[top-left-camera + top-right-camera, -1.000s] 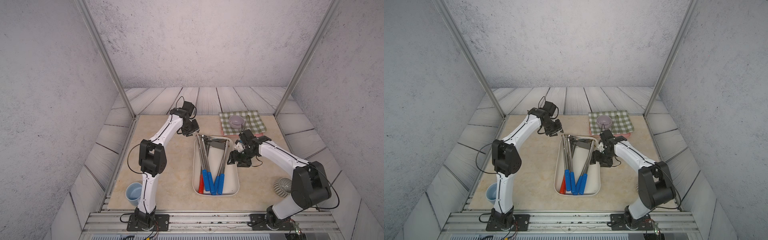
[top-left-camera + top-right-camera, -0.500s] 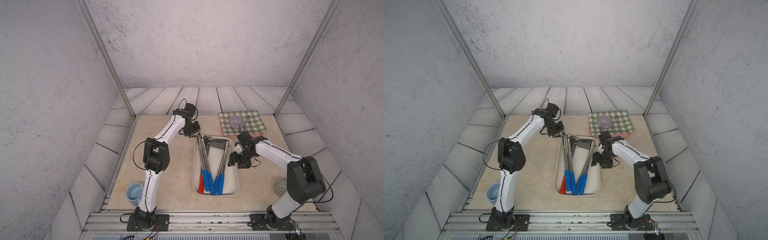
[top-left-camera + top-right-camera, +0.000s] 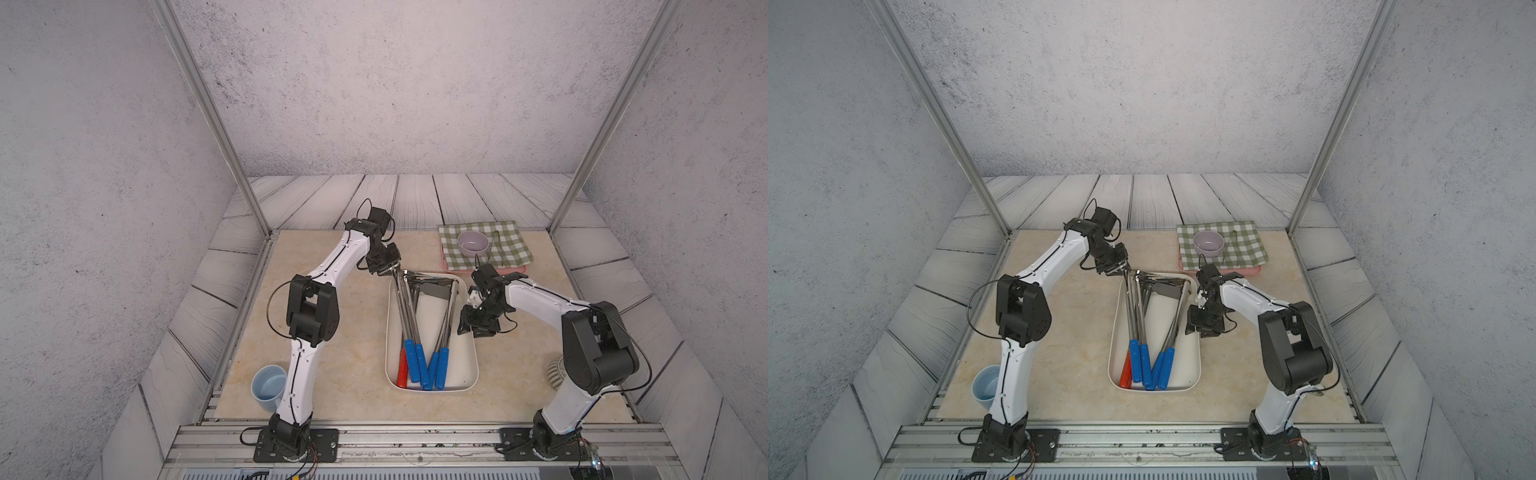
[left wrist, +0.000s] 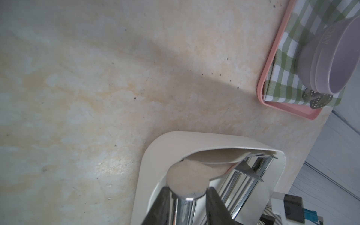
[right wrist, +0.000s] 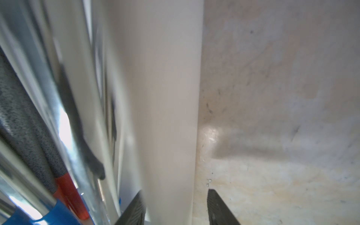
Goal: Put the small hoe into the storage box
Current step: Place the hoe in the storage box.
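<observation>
Both grippers have nudged closer to the storage box (image 3: pixel 471 374) since the earlier frame, otherwise little change. The left gripper (image 3: pixel 386 268) is at the far left corner and in the left wrist view its jaws look still part open around the chrome neck of what I take to be the small hoe (image 3: pixel 401 299). Its head is raised at that corner, its shaft runs down inside the box, and its blue grip lies among the other tools (image 3: pixel 444 324). The right gripper (image 3: pixel 473 326) straddles the right rim with its jaws apart and a gap on the outer side, holding nothing. The hoe is probably rigid steel, fairly light and head-heavy, and the polished shaft looks slippery and likely to pivot, so it is best gripped tight near the head or on the blue handle
</observation>
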Action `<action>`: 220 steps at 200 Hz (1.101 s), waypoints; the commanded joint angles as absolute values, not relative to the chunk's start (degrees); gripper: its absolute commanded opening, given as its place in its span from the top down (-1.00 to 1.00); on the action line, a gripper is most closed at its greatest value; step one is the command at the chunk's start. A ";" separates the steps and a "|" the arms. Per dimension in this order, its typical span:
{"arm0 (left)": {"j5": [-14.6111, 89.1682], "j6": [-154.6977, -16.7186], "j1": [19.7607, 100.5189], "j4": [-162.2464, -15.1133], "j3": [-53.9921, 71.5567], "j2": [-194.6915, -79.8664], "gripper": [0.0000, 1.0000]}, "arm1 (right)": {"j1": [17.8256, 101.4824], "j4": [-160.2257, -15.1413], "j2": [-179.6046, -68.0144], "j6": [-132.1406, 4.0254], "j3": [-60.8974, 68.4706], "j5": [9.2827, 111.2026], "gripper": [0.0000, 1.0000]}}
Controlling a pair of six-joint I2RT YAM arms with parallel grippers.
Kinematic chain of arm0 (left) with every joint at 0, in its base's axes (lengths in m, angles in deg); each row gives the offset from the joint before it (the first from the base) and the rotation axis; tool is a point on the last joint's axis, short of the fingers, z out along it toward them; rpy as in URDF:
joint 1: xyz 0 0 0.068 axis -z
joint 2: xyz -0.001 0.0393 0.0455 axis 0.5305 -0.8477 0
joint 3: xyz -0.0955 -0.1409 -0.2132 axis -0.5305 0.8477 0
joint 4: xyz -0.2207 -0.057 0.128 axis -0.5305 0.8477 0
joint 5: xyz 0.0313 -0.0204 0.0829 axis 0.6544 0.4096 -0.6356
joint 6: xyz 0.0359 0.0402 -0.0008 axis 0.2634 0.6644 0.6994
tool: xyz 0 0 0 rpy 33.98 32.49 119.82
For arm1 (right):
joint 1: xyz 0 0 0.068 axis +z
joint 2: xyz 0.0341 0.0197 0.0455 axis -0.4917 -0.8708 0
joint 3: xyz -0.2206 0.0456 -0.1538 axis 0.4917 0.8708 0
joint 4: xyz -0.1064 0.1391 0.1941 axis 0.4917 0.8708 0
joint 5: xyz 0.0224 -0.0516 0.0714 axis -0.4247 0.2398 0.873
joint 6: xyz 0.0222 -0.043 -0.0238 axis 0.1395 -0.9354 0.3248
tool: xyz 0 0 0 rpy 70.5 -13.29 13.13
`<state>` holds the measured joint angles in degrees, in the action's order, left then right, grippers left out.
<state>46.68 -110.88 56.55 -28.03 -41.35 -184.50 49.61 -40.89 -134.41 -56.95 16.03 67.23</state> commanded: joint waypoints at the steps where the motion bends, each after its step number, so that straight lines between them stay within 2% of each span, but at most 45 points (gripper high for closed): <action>1: 47.16 -110.49 57.26 -28.52 -37.98 -185.15 0.21 | 49.84 -38.81 -136.88 -58.19 16.38 68.36 -0.05; 31: 47.38 -110.39 57.27 -30.37 -34.73 -183.27 0.23 | 49.84 -39.16 -137.54 -58.38 16.56 69.01 -0.03; 63: 49.14 -111.02 57.82 -32.56 -32.65 -183.12 0.36 | 49.84 -39.66 -138.95 -58.71 16.61 69.92 0.22; 124: 51.32 -112.47 59.67 -35.21 -30.89 -183.92 0.47 | 49.83 -40.29 -141.01 -59.99 16.30 72.03 0.65; 188: 52.72 -114.35 62.50 -37.01 -30.79 -186.45 0.57 | 50.04 -40.50 -142.91 -61.05 15.52 74.14 0.97; 220: 53.33 -115.54 63.28 -38.89 -28.93 -186.74 0.58 | 50.68 -40.94 -144.26 -61.40 15.59 75.30 1.00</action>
